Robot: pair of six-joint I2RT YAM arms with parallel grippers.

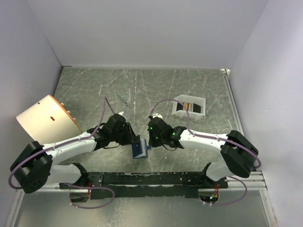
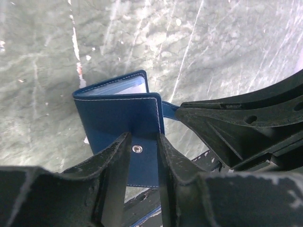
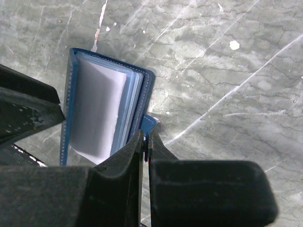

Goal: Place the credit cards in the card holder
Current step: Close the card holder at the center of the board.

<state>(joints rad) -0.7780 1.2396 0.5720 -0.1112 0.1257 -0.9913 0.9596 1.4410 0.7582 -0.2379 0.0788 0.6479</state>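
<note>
The dark blue card holder [image 1: 138,149] stands partly open on the table near the base rail, its pale inner pockets [image 3: 97,109] showing. My right gripper [image 3: 146,139] is shut on its snap tab [image 3: 150,124]. It also shows in the top view [image 1: 148,143]. My left gripper [image 2: 142,142] is open, its fingertips [image 2: 120,144] against the outer cover [image 2: 113,113], with the snap stud between them. It sits just left of the holder in the top view [image 1: 132,141]. The dark and tan credit cards [image 1: 188,106] lie in a white tray [image 1: 176,101] at the back right.
A beige box-like object [image 1: 47,120] sits at the left wall. A thin dark stick [image 1: 124,100] lies behind the left arm. The black base rail [image 1: 156,178] runs just below the holder. Walls enclose the table on three sides.
</note>
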